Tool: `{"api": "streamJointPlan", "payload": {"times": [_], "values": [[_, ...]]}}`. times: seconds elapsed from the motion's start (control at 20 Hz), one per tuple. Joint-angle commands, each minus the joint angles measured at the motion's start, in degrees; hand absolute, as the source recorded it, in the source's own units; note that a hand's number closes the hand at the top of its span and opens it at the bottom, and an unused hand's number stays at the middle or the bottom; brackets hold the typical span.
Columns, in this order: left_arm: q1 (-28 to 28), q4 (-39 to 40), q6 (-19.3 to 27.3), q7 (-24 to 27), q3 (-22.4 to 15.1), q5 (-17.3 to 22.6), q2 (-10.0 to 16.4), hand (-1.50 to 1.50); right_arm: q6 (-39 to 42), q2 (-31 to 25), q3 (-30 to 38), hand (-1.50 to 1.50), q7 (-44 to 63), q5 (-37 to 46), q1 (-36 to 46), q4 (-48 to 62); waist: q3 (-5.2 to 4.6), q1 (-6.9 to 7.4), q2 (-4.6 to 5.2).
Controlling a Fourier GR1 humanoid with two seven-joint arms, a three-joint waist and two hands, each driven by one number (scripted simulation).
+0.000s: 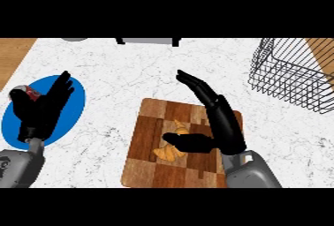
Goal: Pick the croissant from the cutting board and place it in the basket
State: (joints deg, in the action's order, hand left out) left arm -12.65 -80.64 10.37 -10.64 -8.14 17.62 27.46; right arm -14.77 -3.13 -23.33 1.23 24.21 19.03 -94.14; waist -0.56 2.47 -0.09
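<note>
Croissant point(166, 153), golden, lies on the brown wooden cutting board point(153, 119); black right hand point(225, 126) above it, stretched open, holding nothing.

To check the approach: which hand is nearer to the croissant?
Right. The right hand is just beside the croissant, thumb over it; the left hand is far left, above the blue plate.

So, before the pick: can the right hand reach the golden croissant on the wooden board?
Probably yes: the right hand hangs open over the wooden cutting board, thumb above the golden croissant, unobstructed.
</note>
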Motion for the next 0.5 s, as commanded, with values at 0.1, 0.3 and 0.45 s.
{"api": "streamJointPlan", "payload": {"times": [0.1, 0.3, 0.45], "values": [[1.0, 1.1, -0.7, 0.1, -0.5, 0.0, -0.7, 0.0, 2.3, 3.0, -6.2, -1.5, 28.5, 13.5, 11.8, 3.6, 0.02, -1.6, -0.82], [1.1, 1.9, -0.5, -0.4, 1.6, 0.7, 0.8, 0.0, 11.8, -1.8, -5.6, -1.5, 41.8, 22.3, 18.2, 7.4, -0.25, -2.89, -1.58], [2.2, 2.0, -0.4, 0.8, 1.6, 0.6, 0.0, 0.0, 20.1, -0.7, -3.0, -1.5, 54.8, 24.1, 25.4, 6.7, -0.04, -3.13, -1.6]]}}
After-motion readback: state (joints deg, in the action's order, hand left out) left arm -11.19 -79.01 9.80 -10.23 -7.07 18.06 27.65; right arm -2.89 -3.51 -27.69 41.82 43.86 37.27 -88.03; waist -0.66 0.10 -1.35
